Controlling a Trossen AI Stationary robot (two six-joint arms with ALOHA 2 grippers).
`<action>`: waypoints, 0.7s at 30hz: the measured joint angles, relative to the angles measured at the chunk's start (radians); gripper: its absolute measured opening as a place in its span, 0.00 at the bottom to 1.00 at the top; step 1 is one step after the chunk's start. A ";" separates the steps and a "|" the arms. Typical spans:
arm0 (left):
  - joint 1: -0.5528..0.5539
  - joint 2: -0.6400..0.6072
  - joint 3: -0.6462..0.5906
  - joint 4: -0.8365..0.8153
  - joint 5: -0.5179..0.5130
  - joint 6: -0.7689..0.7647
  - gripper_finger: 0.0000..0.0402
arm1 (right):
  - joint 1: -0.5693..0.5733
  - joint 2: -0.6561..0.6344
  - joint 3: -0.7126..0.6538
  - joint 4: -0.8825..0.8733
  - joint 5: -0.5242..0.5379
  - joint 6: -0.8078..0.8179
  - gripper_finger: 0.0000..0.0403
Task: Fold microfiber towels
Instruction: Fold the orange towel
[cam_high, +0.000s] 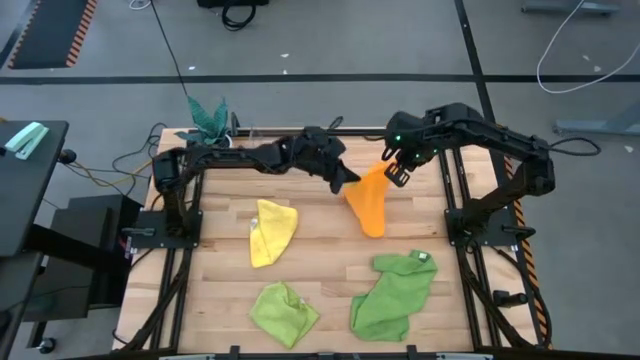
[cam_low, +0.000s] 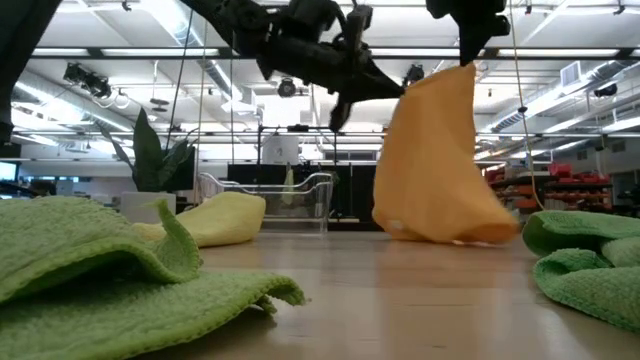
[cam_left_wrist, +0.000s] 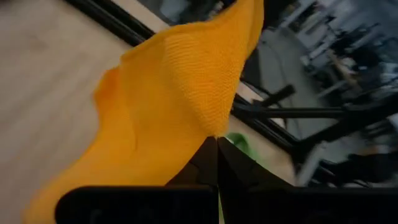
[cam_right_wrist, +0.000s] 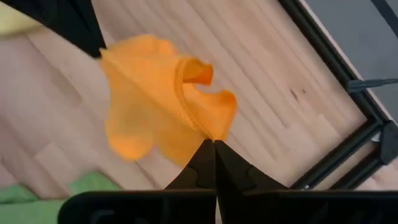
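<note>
The orange towel (cam_high: 368, 200) hangs between my two grippers over the table's far right part, its lower end (cam_low: 440, 232) resting on the wood. My left gripper (cam_high: 352, 184) is shut on its left edge; my right gripper (cam_high: 392, 172) is shut on its upper right corner. The yellow towel (cam_high: 270, 230) lies crumpled at mid-table. The lime green towel (cam_high: 284, 311) lies bunched at the near edge. The larger mid-green towel (cam_high: 395, 292), with a white tag (cam_high: 421, 257), lies at the near right. My left gripper pinches an edge of the orange towel (cam_left_wrist: 214, 127) between its two fingertips, coming from the table's left. The cloth spreads away from the fingers, lifted there. My right gripper pinches a gathered corner of the orange towel (cam_right_wrist: 214, 134) from above, fingers pointing down. The towel hangs below it (cam_low: 440, 130), its lower end on the table.
A teal-leaved plant (cam_high: 208, 116) stands at the far left corner. A clear container (cam_low: 265, 205) stands at the far edge. Black frame rails (cam_high: 455, 200) run along the table's sides. Bare wood (cam_high: 320, 260) lies between the towels.
</note>
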 joint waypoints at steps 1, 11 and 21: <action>0.005 -0.011 0.002 -0.016 -0.012 0.005 0.01 | -0.012 -0.005 0.000 0.000 0.001 -0.001 0.00; 0.012 -0.084 0.000 -0.058 -0.098 0.007 0.00 | -0.045 -0.006 0.000 -0.013 0.019 -0.103 0.00; -0.002 -0.059 -0.001 -0.150 -0.137 -0.019 0.07 | -0.038 -0.015 0.000 -0.013 0.018 -0.150 0.00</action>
